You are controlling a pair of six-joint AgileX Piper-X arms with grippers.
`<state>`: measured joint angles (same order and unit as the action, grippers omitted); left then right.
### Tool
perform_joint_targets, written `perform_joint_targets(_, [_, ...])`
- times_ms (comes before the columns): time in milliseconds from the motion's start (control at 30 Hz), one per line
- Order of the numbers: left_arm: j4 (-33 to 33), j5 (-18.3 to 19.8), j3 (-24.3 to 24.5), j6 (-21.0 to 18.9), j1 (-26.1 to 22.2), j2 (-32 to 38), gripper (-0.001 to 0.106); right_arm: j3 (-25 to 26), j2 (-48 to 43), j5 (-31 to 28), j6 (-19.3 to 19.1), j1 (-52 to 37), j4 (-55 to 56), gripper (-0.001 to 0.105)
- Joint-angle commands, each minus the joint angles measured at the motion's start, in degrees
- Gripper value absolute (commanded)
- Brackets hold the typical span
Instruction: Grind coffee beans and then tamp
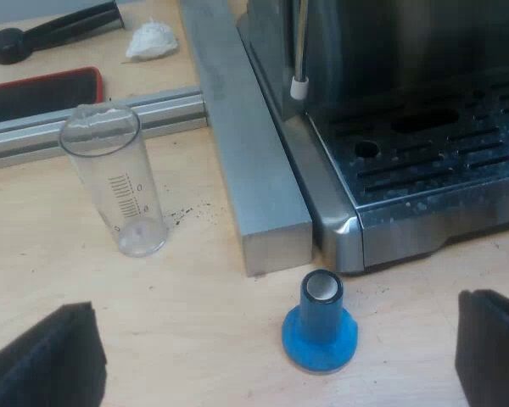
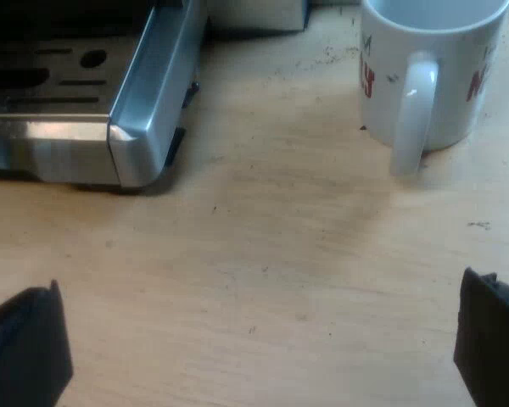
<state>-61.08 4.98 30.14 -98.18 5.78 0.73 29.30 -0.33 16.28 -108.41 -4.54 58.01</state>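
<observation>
Blue is the colour of the single tamper (image 1: 320,326). It stands upright on its broad round base on the wooden table (image 1: 195,322), and its short stem ends in a pale, silvery top. It sits just off the corner of the espresso machine (image 1: 424,127) and near the end of a square metal bar (image 1: 237,127) that lies along the machine's side.

The left gripper (image 1: 271,356) hovers above the table with its two black fingers (image 1: 51,356) wide apart, and the tamper stands between them, untouched.

One clear measuring glass (image 1: 114,178) stands beside the bar. It has a printed scale, but I cannot read the numerals. A few dark specks lie on the table near it.

One white mug (image 2: 433,68) carries red lettering of which only fragments show, unreadable, and its handle faces the right gripper (image 2: 259,339). That gripper's fingers (image 2: 34,339) are also spread wide over bare table, near the machine's drip-tray corner, and grip nothing.
</observation>
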Motion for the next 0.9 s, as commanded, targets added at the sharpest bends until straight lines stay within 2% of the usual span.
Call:
perform_joint_targets(33, [1.0, -0.1, 0.2, -0.1, -0.2, 8.0, 0.085, 0.2, -2.7, 0.6, -0.2, 0.1, -0.3, 0.093])
perform_joint_targets(233, [4.9, -0.5, -1.8, 0.8, -0.2, 8.0, 0.085, 0.2, -2.7, 0.2, -0.2, 0.1, -0.3, 0.093])
perform_joint_targets(900, [4.9, -0.5, -1.9, 0.8, -0.2, 8.0, 0.085, 0.2, -2.7, 0.2, -0.2, 0.1, -0.3, 0.093])
